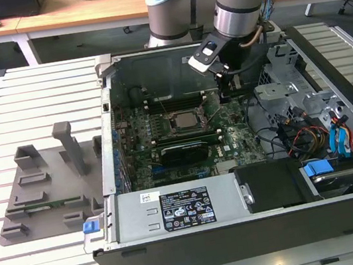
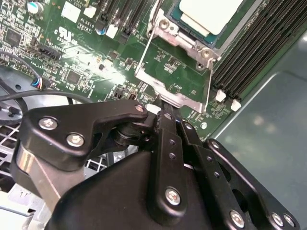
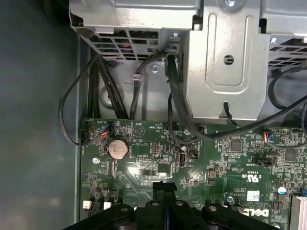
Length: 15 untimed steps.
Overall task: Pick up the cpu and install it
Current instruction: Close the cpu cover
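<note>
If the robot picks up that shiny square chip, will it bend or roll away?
Probably neither. The cpu looks like a flat slab with a metal top, so it is likely stiff. Its flat square shape gives it nothing to roll on. The smooth pale top may be slippery, and its thin edge may be hard to grip.

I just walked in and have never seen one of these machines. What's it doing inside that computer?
A robot arm is reaching into an open computer case lying on its side. Its pincer is shut with nothing in it and hangs low over the green motherboard. The cpu, a pale silver square, sits in its socket on the board, a little beyond the pincer's tips. The metal bracket beside it appears swung open.
</note>
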Motion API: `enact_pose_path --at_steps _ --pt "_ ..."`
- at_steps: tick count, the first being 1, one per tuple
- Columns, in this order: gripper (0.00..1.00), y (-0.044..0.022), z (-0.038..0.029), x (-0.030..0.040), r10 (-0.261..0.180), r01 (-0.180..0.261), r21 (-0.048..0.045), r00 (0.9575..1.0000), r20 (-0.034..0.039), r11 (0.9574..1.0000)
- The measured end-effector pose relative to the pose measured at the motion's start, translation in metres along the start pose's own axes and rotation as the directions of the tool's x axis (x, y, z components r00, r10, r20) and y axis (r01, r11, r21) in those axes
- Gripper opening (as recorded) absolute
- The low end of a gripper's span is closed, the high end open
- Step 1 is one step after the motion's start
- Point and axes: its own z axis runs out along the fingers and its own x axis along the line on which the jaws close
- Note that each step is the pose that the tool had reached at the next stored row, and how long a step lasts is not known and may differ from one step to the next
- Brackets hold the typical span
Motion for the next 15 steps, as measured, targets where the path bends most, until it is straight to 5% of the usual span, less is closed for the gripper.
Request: enact_pose_path --at_steps 15 --pt "0.11 -0.0219 0.0008 0.0009 0.000 0.000 -0.0001 1.0000 0.0000 1.0000"
